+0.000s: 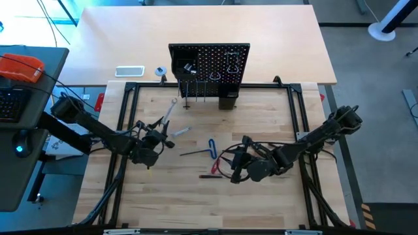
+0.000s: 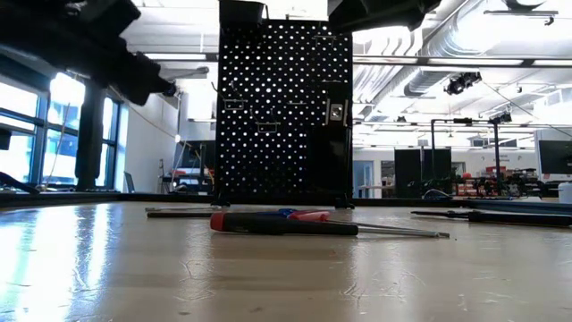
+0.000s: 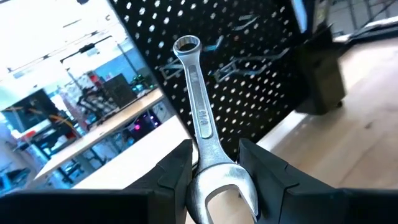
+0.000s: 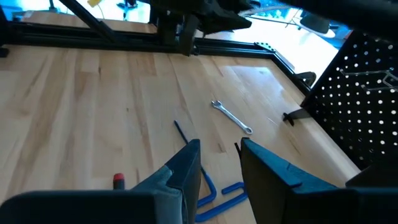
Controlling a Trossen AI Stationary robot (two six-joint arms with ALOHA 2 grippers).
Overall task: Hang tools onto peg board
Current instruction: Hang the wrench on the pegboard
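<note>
The black peg board (image 1: 209, 65) stands upright at the table's far edge, also seen in the low view (image 2: 286, 107). My left gripper (image 1: 161, 127) is at the left of the middle, shut on a silver wrench (image 3: 200, 112) whose ring end (image 1: 174, 102) points toward the board. A smaller silver wrench (image 1: 181, 131), a blue T hex key (image 1: 212, 147), a thin dark tool (image 1: 193, 153) and a red-handled screwdriver (image 1: 209, 175) lie flat on the wood. My right gripper (image 4: 217, 152) hovers over the hex key (image 4: 224, 190), open with a narrow gap and nothing in it. My left gripper pinches the wrench by its open-jaw end (image 3: 214, 155) between its two fingers. The fingers (image 3: 180, 165) lie level along the wrench, coming from the table's near left. The wrench sticks out ahead of the fingers, ring end (image 3: 186, 45) foremost and raised, clear of the table.
Black frame rails (image 1: 127, 104) run round the wooden work surface. Small bins and hooks (image 1: 186, 68) sit on the board. Behind the board, on the far table, lie a white flat device (image 1: 129, 70) and a small roll (image 1: 160, 72). The nearest strip of the wood is bare.
</note>
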